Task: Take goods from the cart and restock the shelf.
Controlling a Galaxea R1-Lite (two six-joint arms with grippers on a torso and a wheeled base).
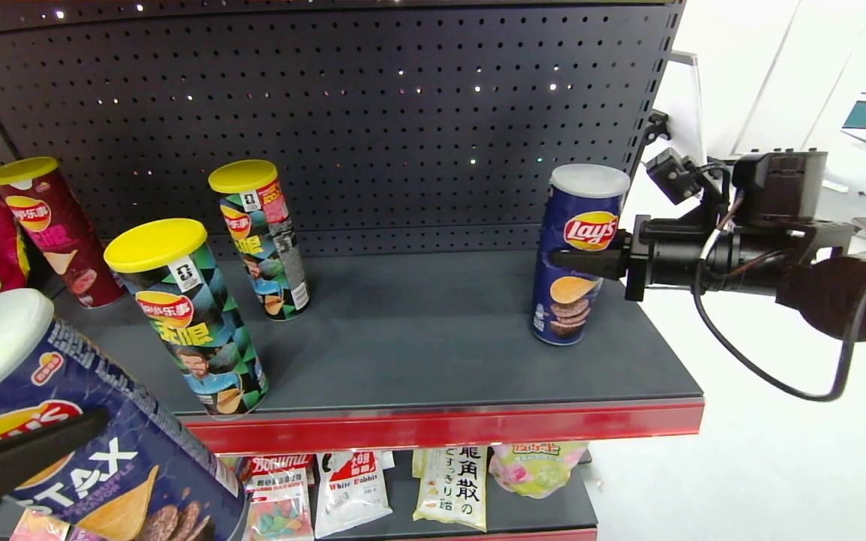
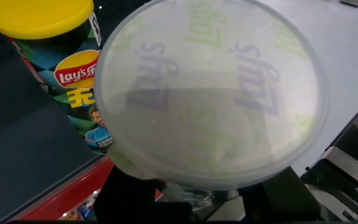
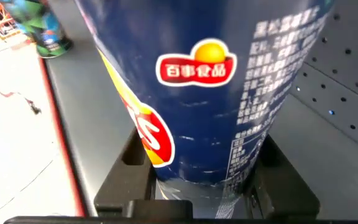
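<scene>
At the right of centre in the head view, the blue can (image 1: 587,203) is clamped about its middle by the right gripper (image 1: 591,263), whose fingers are closed against both of its sides. Its base appears to be set on the shelf (image 1: 433,338), well back from the red front lip, though contact cannot be confirmed. Before release, the can should be brought upright and fully seated. The fingers should then be parted only slightly and drawn straight back toward the right edge of the frame, so that the can is not dragged or tipped. At lower left, a second blue can (image 1: 102,466) is gripped by the left gripper (image 1: 23,451), near a yellow-lidded can (image 1: 185,315) that should not be nudged.
</scene>
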